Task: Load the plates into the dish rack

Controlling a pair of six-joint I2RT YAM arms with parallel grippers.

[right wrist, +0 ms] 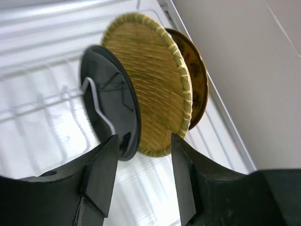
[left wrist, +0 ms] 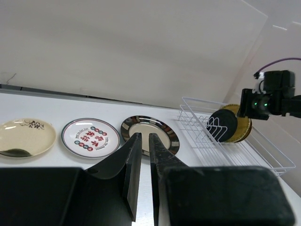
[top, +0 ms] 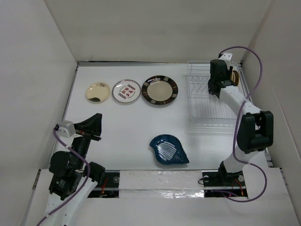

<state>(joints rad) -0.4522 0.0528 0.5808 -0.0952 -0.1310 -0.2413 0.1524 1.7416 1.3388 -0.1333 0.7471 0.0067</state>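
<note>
A high overhead view looks down on the whole tabletop (top: 127,127), arm bases at its bottom edge. The left wrist camera sits low, looking level past its own jaws toward the far wall, with the dish rack (left wrist: 235,150) distant beyond them to the right. The right wrist camera looks from very close, down between its jaws, into that same rack, which all three views share.

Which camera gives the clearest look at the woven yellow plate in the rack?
Right wrist: the woven yellow plate is large in the frame, upright between two darker plates. Left wrist shows only its edge behind a black plate; top external hides it behind the arm.
</note>
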